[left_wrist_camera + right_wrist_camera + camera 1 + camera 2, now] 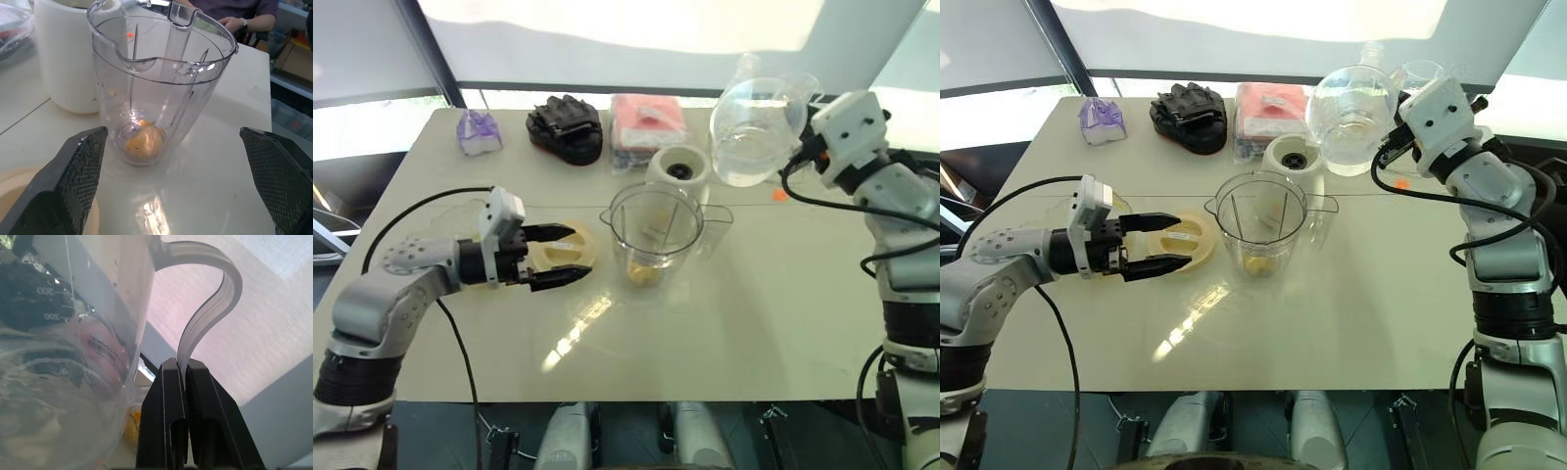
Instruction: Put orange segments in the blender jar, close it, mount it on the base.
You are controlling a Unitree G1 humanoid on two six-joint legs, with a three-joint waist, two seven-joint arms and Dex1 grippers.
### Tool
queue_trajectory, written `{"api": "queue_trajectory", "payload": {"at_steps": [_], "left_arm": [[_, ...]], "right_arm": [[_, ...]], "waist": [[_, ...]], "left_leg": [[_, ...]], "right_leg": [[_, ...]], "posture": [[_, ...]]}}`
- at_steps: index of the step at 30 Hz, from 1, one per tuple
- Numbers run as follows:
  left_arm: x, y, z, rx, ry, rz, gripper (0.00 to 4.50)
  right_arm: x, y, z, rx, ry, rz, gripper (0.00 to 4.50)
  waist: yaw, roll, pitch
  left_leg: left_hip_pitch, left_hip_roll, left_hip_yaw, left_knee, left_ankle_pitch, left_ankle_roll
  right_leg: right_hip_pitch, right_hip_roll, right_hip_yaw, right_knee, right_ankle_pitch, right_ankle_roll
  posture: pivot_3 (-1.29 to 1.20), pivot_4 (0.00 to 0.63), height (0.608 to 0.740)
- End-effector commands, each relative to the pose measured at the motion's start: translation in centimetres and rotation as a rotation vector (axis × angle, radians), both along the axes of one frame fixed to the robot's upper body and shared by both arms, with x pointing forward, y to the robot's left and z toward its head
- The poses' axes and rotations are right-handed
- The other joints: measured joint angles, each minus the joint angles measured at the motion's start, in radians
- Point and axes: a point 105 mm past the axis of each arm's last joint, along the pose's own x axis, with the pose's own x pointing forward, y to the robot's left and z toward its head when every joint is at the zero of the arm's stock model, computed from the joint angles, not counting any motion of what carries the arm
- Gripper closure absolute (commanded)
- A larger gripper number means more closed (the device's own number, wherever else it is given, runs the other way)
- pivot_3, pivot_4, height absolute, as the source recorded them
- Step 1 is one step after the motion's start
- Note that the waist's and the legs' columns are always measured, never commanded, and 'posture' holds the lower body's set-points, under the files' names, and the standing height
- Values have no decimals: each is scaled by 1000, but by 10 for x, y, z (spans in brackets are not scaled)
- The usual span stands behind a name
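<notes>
**Left eye view.** The left gripper (579,251) is found empty, its fingers spread wide over the cream blender lid. The blender jar (653,220) stands upright and unlidded just ahead of the fingertips, with orange segments (644,276) at its bottom. The right gripper (800,149) is raised well apart from the jar. A tilted measuring jug (749,127) is carried by it above the blender base (677,168).

**Left wrist view.** The jar is centred between the fingers (73,181), its long axis vertical and the base close behind it. The worktop (220,161) to its right is bare. The left arm is judged the nearer.

**Right wrist view.** The fingers (171,421) are clamped on the jug handle (215,298). No lid could be identified here.
</notes>
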Motion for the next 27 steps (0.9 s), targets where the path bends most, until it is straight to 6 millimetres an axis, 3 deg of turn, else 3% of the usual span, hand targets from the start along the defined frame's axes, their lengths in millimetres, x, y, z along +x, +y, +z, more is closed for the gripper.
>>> {"api": "queue_trajectory", "payload": {"at_steps": [1, 13, 27], "left_arm": [[2, -3, 7, -4, -36, -8, 0], [4, -7, 7, -12, -41, -14, 0], [0, -2, 10, -28, -35, -12, 0]], "right_arm": [[-12, 13, 23, -42, -123, 20, 4463], [-12, 43, 15, -277, -203, 63, 4463], [-12, 51, 15, -397, -277, 72, 4463]], "waist": [[-1, 0, 0], [-1, 0, 0], [-2, 0, 0]], "left_leg": [[0, 0, 0, 0, 0, 0], [0, 0, 0, 0, 0, 0], [0, 0, 0, 0, 1, -1]], "right_leg": [[0, 0, 0, 0, 0, 0], [0, 0, 0, 0, 0, 0], [0, 0, 0, 1, 0, 0]], "posture": [[0, 150, 740], [0, 150, 740], [0, 150, 740]]}}
